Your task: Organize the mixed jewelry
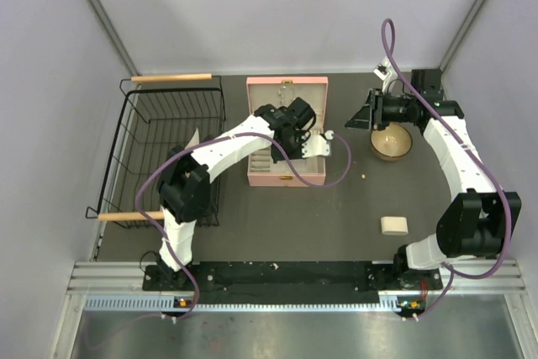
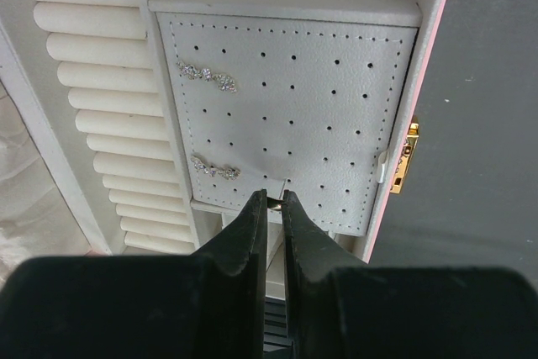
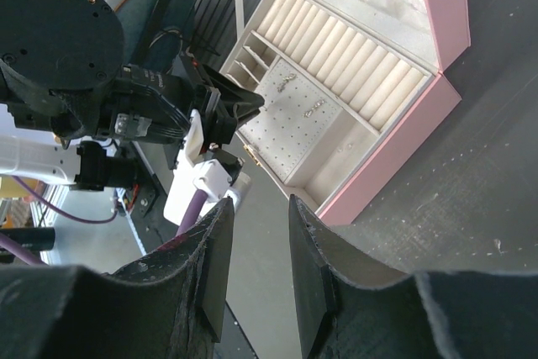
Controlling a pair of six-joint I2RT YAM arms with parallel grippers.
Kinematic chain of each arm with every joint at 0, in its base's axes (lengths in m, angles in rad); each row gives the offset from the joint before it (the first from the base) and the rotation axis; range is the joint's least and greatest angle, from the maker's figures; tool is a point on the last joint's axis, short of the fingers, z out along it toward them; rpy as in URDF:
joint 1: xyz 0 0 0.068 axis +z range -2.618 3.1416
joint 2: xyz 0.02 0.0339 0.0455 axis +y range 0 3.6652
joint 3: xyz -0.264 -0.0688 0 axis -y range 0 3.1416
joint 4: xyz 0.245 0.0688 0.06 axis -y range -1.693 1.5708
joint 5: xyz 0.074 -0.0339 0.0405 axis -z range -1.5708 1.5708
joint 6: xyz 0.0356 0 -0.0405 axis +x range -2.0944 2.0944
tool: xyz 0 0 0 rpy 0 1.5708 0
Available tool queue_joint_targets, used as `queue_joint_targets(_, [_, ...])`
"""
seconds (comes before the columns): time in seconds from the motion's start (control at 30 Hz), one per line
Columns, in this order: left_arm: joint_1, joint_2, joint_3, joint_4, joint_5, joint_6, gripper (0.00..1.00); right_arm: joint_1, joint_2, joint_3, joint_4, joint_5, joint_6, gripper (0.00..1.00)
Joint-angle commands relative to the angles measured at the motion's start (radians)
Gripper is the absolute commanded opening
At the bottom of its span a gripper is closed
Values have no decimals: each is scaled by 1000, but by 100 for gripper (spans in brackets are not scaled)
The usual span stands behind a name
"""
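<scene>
Working over the open pink jewelry box (image 3: 387, 153) with the left hand (image 2: 274, 199), fingers pressed nearly together on a small gold-toned piece (image 2: 273, 203) at the left edge of the perforated earring panel (image 2: 319, 124). Already pinned to that panel: two sparkly earrings (image 2: 206, 75), one toward the far-right corner, the other toward the far-left, just beside the fingertips. Probably about to seat the held piece into one of the holes, judging by the pose. Right hand (image 3: 259, 201) raised near the wooden bowl (image 1: 392, 145), fingers apart and gripping nothing, well apart from the box. The bowl looks nearly empty from above. One tiny pale bit (image 1: 363, 176) loose on the tabletop (image 1: 319, 216) beside it. Risks from here: missing the hole with so small a piece and skating across the pale surface. Losing it from a slack pinch into the gap between the panel and the ring rolls (image 2: 92, 81). Brushing the far-left earring with a finger and knocking it free. Pressing too hard and shoving the box. Also worth watching the loose bit, easy to sweep away with a cable or wrist.
</scene>
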Motion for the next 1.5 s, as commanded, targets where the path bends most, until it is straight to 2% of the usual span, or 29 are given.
queue_joint_targets(0.0, [10,-25,-10,14,3,5,0,-12,-35,4,24,-24,-17,33])
queue_joint_targets(1.47, [18,-45,-22,12,3,9,0,-12,-26,-2,24,-35,-14,33])
